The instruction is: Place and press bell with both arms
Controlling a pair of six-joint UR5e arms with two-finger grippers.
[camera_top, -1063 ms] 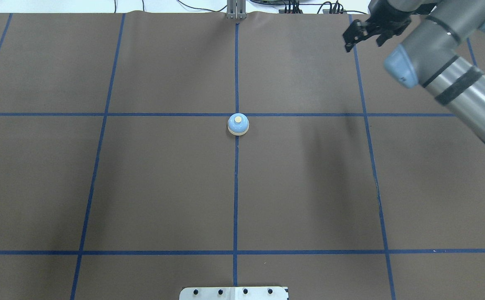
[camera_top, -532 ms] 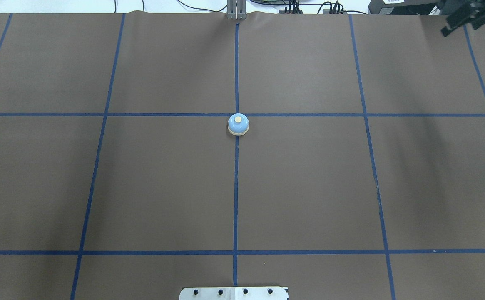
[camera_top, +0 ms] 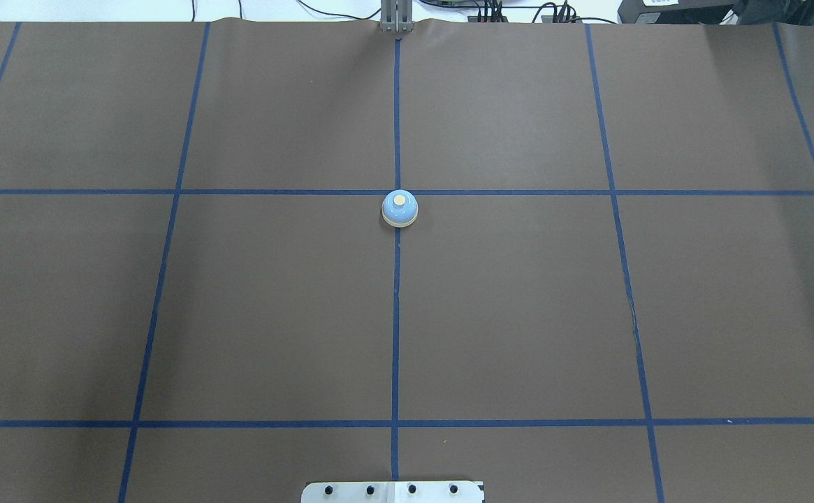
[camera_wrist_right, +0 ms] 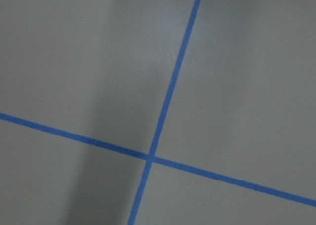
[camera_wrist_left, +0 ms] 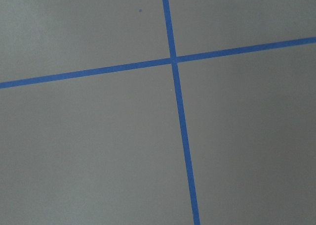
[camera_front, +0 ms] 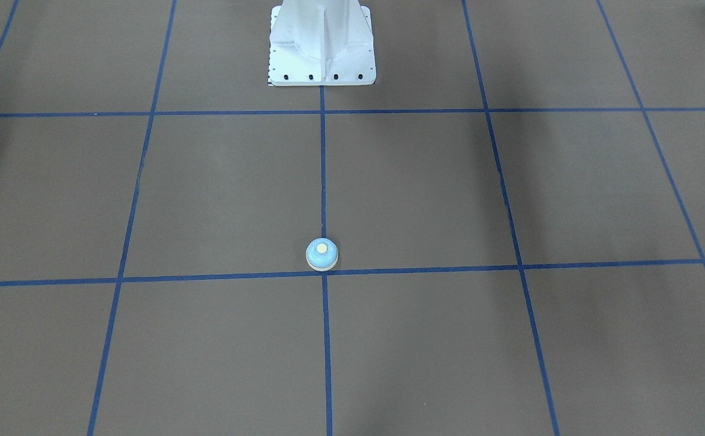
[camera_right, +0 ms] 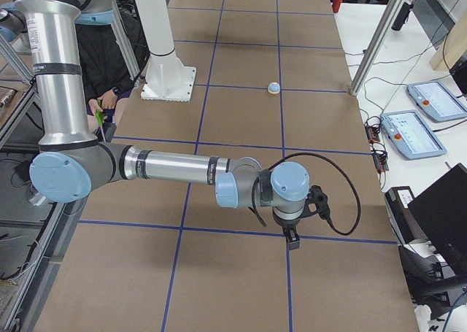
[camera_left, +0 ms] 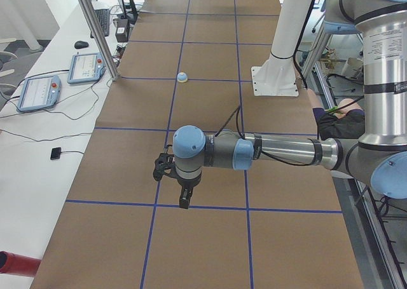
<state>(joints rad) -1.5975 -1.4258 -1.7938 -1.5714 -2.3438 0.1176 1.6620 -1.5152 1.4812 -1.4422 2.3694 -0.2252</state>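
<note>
The bell, a small light-blue dome with a cream button, stands alone at the table's centre where two blue tape lines cross. It also shows in the front-facing view and both side views. My left gripper hangs over the table's left end, far from the bell. My right gripper hangs over the right end, equally far. Both show only in the side views, so I cannot tell whether they are open or shut. The wrist views show only brown mat and tape lines.
The white bolted pedestal stands at the robot's edge of the brown mat. A metal post stands at the far edge. Teach pendants and cables lie on the white bench beyond it.
My right arm and gripper have swung out to the right and left the overhead view. The bell has not moved.
</note>
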